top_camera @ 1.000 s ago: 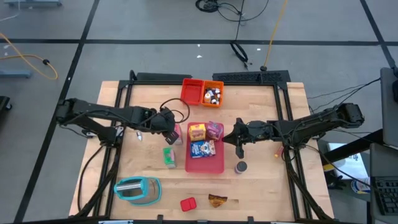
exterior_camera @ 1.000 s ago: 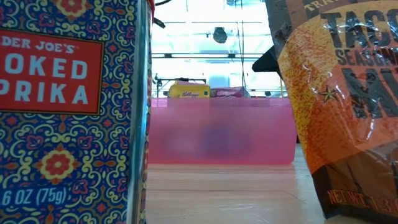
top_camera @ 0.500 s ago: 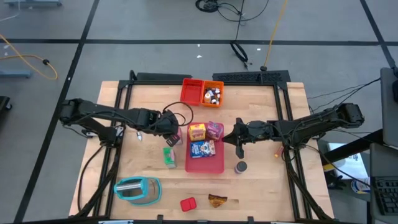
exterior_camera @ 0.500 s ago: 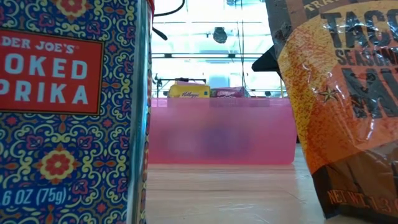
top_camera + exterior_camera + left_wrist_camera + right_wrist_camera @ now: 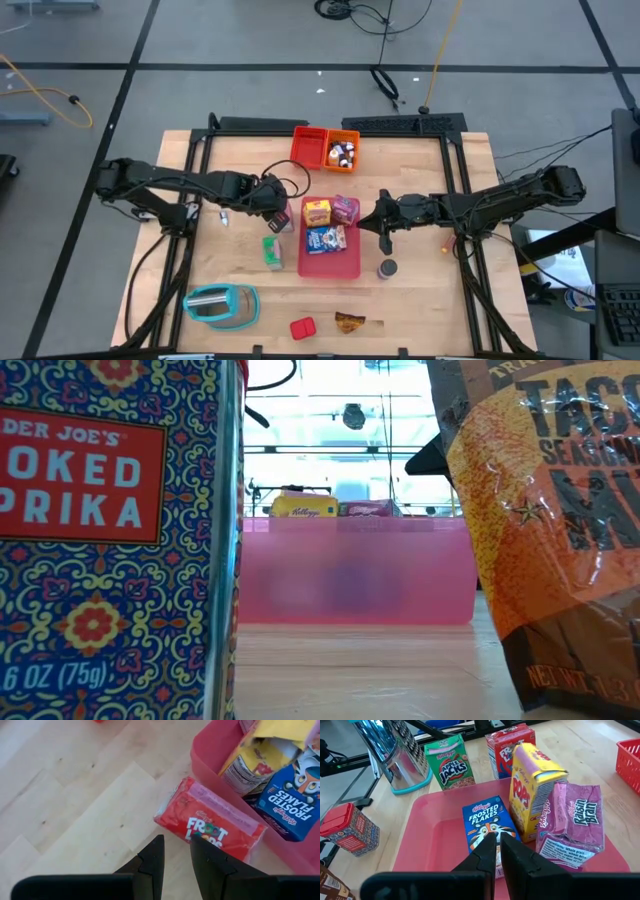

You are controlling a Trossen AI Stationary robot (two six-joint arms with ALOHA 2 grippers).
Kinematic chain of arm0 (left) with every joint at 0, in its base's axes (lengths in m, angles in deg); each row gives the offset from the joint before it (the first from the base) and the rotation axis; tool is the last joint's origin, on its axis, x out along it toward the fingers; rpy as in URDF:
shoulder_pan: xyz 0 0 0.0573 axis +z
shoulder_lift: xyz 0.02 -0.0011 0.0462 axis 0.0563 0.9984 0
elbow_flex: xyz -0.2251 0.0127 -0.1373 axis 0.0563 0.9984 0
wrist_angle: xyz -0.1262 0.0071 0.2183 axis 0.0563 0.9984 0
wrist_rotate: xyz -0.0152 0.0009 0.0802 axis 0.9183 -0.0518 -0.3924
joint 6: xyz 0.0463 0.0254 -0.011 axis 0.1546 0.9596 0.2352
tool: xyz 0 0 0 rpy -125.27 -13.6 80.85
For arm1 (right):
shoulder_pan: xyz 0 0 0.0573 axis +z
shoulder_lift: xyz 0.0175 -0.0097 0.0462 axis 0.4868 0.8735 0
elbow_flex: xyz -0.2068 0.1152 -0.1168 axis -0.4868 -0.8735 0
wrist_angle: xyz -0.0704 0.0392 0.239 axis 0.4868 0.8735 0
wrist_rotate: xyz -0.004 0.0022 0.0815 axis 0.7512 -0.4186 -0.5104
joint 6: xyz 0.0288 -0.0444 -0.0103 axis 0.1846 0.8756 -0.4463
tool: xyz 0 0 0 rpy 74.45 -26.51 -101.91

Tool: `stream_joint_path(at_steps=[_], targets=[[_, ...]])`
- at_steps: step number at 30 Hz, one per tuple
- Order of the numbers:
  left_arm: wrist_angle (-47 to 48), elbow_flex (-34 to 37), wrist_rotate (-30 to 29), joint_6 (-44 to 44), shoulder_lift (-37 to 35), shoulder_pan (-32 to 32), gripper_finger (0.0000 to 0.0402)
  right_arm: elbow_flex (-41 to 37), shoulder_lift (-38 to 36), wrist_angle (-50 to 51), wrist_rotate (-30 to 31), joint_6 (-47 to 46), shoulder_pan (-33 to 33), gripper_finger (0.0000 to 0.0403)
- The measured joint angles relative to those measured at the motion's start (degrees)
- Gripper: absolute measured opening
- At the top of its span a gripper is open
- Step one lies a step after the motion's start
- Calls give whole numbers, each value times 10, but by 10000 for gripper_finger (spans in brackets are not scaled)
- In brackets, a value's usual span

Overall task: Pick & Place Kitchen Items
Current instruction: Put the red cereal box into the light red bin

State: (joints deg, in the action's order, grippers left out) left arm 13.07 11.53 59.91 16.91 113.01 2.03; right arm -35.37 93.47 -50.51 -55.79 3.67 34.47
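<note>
- left gripper (image 5: 172,862) above bare wood just beside pink tray (image 5: 345,268), jaws a narrow gap apart, pinching nothing
- red Froot Loops box (image 5: 210,822) upright on table right ahead of left fingertips, touching tray's outer wall
- right gripper (image 5: 498,851) over tray's right edge, jaws pressed together, empty
- inside tray: blue Frosted Flakes box (image 5: 487,822) lying flat, yellow Pops box (image 5: 532,790) upright, pink Raisin Bran box (image 5: 572,822) leaning beside it
- green Apple Jacks box (image 5: 272,250) on table left of tray
- grey can (image 5: 387,268) on table just right of tray
- red paprika tin (image 5: 302,327) and brown taco seasoning packet (image 5: 349,321) near front edge, close to low camera
- metal grater (image 5: 222,305) on front left of table
- tiny dark bottles (image 5: 342,154) in orange bin (image 5: 343,138), next to red bin (image 5: 309,146) at back of table
</note>
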Motion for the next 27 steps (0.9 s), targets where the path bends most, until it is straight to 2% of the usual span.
stream_joint_path(at_steps=[5, 12, 21, 24, 27], targets=[[-14, 0, 2, -1, 0, 0, 93, 0, 0, 2, 0, 5, 0, 18], [-31, 0, 7, 45, 0, 2, 93, 0, 0, 2, 0, 13, 0, 18], [-72, 0, 42, 31, 0, 2, 95, 0, 0, 6, 0, 15, 0, 18], [-88, 0, 53, 44, 0, 2, 119, 0, 0, 6, 0, 15, 0, 18], [-95, 0, 47, 40, 0, 2, 163, 0, 0, 6, 0, 15, 0, 18]])
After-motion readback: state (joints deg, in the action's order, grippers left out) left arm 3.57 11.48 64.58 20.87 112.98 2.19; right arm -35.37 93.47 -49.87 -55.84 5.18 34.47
